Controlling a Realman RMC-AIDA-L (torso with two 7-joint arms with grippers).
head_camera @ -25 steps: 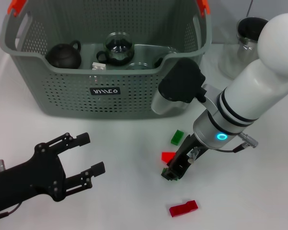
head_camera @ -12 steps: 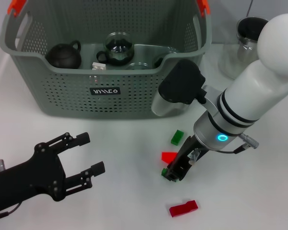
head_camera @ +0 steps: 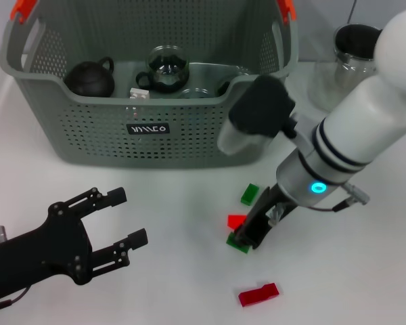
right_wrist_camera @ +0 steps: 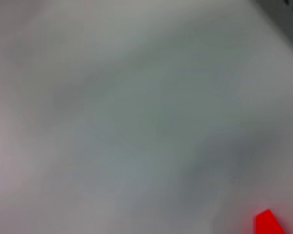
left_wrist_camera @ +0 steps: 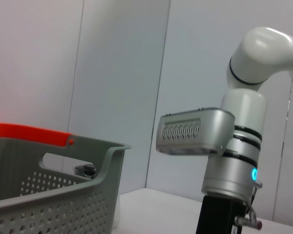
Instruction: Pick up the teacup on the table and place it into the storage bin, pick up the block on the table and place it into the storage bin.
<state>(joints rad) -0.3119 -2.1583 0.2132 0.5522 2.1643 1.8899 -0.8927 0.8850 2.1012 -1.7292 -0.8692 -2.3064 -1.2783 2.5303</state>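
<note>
Right gripper (head_camera: pixel 245 238) clamps the green block (head_camera: pixel 238 243), best lifted straight before swinging over the storage bin (head_camera: pixel 88 139); left gripper (head_camera: pixel 122 233) idles, jaws open.

Grey-green perforated storage bin (head_camera: pixel 88 135) upright; green block (head_camera: pixel 238 243) on table, right hand (head_camera: pixel 247 238) touching.

Perforated plastic storage bin (head_camera: pixel 88 145), glossy teapot (head_camera: pixel 89 78)
</note>
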